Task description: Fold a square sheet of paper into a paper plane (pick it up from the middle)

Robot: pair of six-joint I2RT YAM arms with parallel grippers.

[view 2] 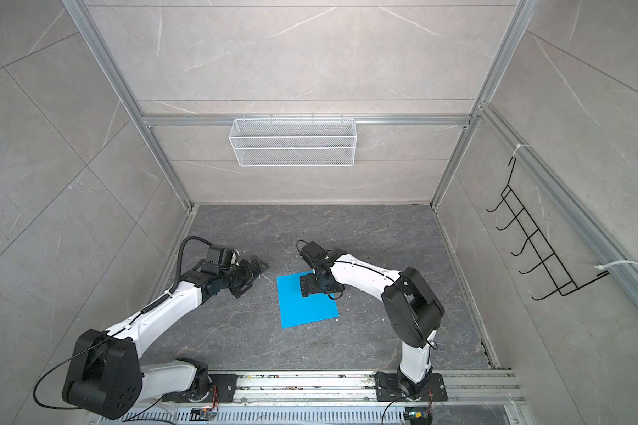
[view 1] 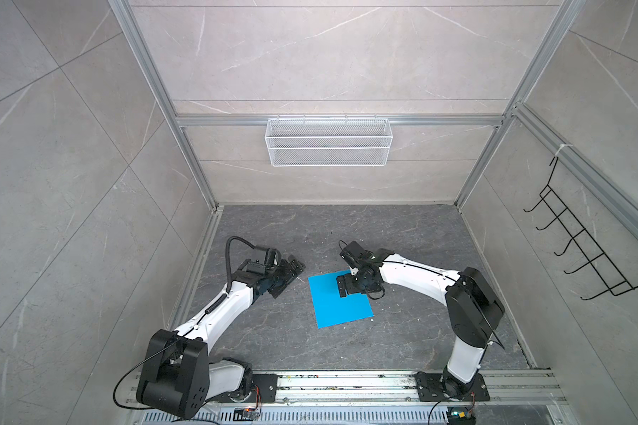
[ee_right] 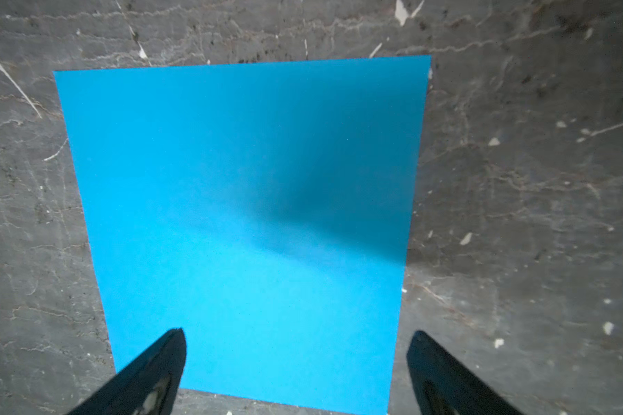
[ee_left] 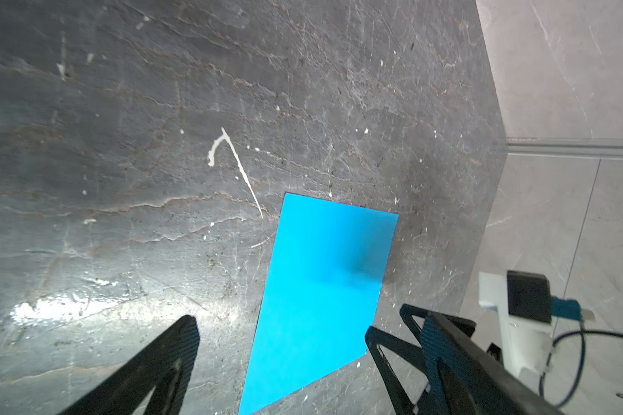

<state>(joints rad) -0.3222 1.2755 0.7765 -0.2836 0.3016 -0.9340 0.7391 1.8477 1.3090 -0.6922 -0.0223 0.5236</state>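
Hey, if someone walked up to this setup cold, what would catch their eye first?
The bright blue square sheet of paper stands out, lying flat and unfolded near the middle of the dark stone tabletop. The right claw hangs open over the sheet's far right part. The left claw is open just to the sheet's left, off the paper.

A plain bright blue square sheet of paper lies on the dark grey, pale-veined stone tabletop, which is flecked white, perhaps with paint.

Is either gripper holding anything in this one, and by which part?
Nothing is held. The square sheet of paper lies flat on the table; the right gripper hangs open above it, the left gripper open beside it.
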